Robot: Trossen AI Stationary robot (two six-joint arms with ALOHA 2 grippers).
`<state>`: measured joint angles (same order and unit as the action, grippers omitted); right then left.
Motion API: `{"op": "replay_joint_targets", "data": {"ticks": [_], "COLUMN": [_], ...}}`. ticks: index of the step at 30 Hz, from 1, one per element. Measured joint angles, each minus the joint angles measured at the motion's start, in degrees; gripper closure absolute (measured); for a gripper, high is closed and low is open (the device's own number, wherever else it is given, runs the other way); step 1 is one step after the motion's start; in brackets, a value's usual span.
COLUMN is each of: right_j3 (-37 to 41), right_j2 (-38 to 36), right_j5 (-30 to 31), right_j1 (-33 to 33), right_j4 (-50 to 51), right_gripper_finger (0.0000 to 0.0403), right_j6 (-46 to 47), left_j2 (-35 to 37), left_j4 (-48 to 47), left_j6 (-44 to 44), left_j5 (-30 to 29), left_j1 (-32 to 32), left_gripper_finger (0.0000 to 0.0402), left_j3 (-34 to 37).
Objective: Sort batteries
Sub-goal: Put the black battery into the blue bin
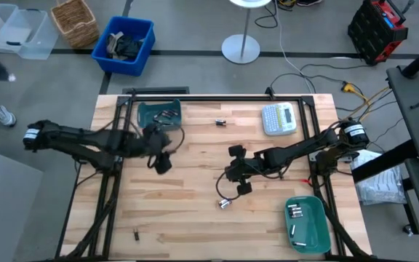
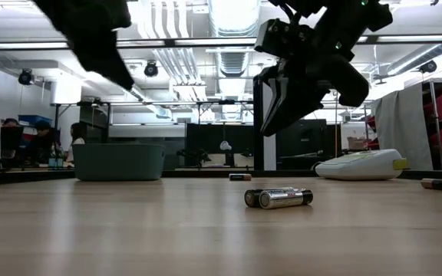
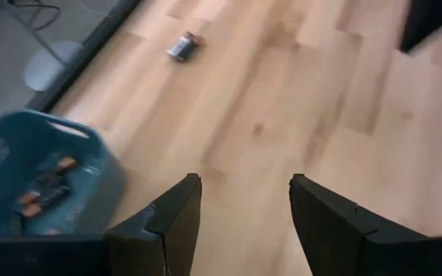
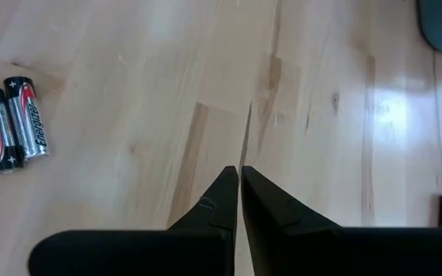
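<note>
Right end effector (image 1: 243, 188) pinched together, left end effector (image 1: 163, 164) apart; I'd take the slick, roll-prone batteries (image 1: 225, 203) at seven o'clock mid-barrel.

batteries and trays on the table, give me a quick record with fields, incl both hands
left tray: teal tray at the table's far left, coppery-dark batteries inside
right tray: teal tray at near right, silvery batteries inside
loose pair: two silver batteries side by side, touching
left hand: open, empty, beside left tray
right hand: shut, empty, above table centre
</note>
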<state>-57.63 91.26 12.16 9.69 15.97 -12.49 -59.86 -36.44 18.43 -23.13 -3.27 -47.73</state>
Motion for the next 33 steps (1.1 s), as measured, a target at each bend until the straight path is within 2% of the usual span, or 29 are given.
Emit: {"op": "replay_joint_targets", "data": {"ticks": [4, 8, 14, 18, 23, 28, 33], "right_j3": [-0.6, -3.2, -9.8, -14.1, -18.3, -20.4, -21.2], "right_j2": [0.0, -0.1, -0.1, -0.1, 0.4, 3.1, 5.7], "right_j5": [0.0, 0.0, 1.9, 2.9, 1.9, -8.2, -8.5], "right_j1": [0.0, 0.0, -1.9, -6.0, -14.0, -22.4, -27.2], "right_j4": [0.5, 2.7, 6.8, 8.2, 10.9, 11.2, 11.2], "right_gripper_finger": [0.039, 0.039, 0.039, 0.039, 0.039, 0.039, 0.039], "right_j6": [1.3, 3.1, 6.2, 11.1, 15.4, 10.7, 5.4], "left_j2": [0.5, 0.5, 0.9, 1.2, 1.7, 3.0, 4.6], "left_j4": [4.4, 9.9, 11.0, 9.3, 4.8, -1.2, -4.5], "left_j6": [2.3, 3.6, 2.4, 1.6, 0.8, 0.8, 2.5], "left_j5": [-2.0, -7.4, -16.8, -17.0, -18.7, -27.2, -29.0], "left_j1": [-6.1, -10.2, -12.3, -12.3, -12.6, -13.3, -14.8], "left_gripper_finger": [0.0223, 0.0223, 0.0223, 0.0223, 0.0223, 0.0223, 0.0223], "left_j3": [5.2, 9.2, 9.8, 7.0, 3.4, 0.3, 0.7]}}
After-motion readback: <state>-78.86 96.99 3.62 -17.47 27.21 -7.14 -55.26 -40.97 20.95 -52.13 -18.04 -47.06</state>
